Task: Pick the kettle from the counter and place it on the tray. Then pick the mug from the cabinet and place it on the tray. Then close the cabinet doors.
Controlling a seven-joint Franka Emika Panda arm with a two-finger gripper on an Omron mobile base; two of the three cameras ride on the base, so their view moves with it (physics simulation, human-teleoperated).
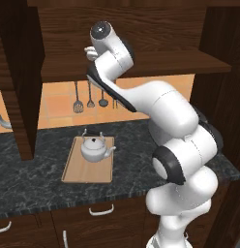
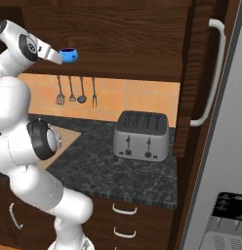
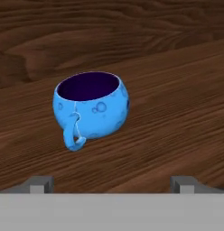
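We see a dark marbled counter point(image 1: 39, 169) running across the lower half of the left base view, with an orange tiled wall behind it and hanging utensils point(image 1: 89, 99) near the centre; in the middle of that view the tray point(image 1: 76, 172) lies flat on the counter, and the kettle point(image 1: 95, 147) stands upright on its far end. Above, the dark wood cabinet point(image 1: 156, 34) fills the top of the frame, its doors swung out, one at the left edge point(image 1: 18, 77). In the right base view a silver toaster point(image 2: 141, 135) sits at centre on the counter, and the blue mug point(image 2: 69, 54) stands at the upper left on the cabinet shelf, just beside the arm's hand. In the hand view the mug point(image 3: 91, 106) sits upright, left of centre, on the wooden shelf, handle turned toward the lower left; the gripper point(image 3: 111, 185) has its fingertips point(image 3: 39, 184) set wide apart at the bottom corners, holding nothing, the mug ahead of them and not touched.
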